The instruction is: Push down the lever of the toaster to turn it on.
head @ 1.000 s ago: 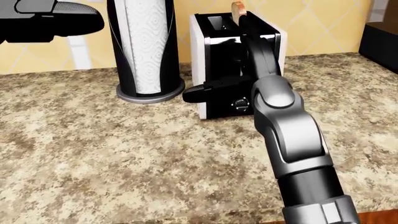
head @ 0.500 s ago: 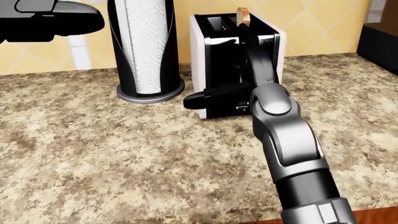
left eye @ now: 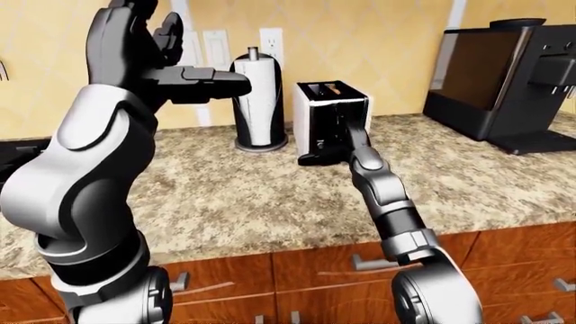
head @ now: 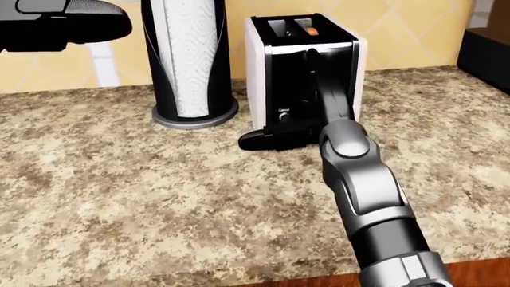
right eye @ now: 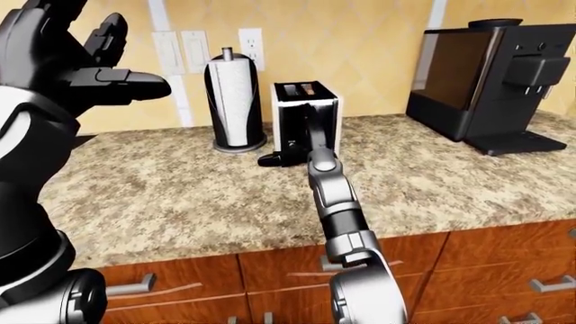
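Note:
The toaster (head: 303,66) has white sides and a black face and stands upright on the granite counter (head: 159,203), at upper centre of the head view. A slice of toast (head: 312,30) sits low in its right slot, only the top edge showing. My right hand (head: 275,137) lies low against the toaster's face near the counter, fingers spread out to the left and closed on nothing. My right forearm covers the lever. My left hand (left eye: 135,40) is raised high at the left, open and empty, far from the toaster.
A paper towel roll in a black holder (head: 189,60) stands just left of the toaster. A black coffee machine (left eye: 504,81) stands at the right of the counter. Wall outlets (right eye: 250,40) are behind. Wooden drawers (left eye: 342,263) run below the counter's near edge.
My right hand has slid down the toaster's face from mid height to near the counter. The toast has sunk from standing proud into the slot. My left hand has stayed raised.

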Tool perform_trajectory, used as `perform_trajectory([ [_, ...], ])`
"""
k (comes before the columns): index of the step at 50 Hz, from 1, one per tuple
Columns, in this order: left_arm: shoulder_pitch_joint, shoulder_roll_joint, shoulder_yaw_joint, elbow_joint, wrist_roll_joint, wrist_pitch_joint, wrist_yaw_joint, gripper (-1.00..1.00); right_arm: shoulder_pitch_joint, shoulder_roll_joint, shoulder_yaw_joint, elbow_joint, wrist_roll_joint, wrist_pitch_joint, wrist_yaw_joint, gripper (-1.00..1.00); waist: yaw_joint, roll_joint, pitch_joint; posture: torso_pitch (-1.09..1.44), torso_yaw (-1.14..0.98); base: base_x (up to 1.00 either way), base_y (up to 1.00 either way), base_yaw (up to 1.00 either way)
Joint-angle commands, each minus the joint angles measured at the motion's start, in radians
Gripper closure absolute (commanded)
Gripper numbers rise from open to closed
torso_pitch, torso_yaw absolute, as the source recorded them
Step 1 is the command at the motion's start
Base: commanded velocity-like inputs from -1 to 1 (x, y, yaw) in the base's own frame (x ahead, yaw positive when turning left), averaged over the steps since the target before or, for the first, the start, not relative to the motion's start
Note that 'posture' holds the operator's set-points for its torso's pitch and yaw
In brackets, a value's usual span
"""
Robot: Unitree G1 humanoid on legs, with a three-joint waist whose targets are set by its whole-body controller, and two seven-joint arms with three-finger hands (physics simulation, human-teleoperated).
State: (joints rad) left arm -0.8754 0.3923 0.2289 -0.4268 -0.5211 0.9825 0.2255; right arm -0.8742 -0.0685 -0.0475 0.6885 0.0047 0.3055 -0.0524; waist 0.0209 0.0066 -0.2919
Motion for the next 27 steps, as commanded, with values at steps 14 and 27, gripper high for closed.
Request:
perform_trajectory([
  [14, -0.033, 0.011, 0.008, -0.007, 0.0, -0.028, 0.003, -1.0, -0.055, -0.016, -0.014, 0.12, 0.009, -0.065, -0.012, -1.0, 0.0, 0.004, 0.0, -0.43, 0.0, 0.0, 0.0, 0.0],
  [27, -0.031, 0.012, 0.007, -0.007, -0.001, -0.033, 0.006, -1.0, -0.077, -0.023, -0.019, 0.181, 0.013, -0.091, -0.016, -1.0, 0.001, 0.002, 0.001, -0.43, 0.0, 0.0, 0.0, 0.0],
])
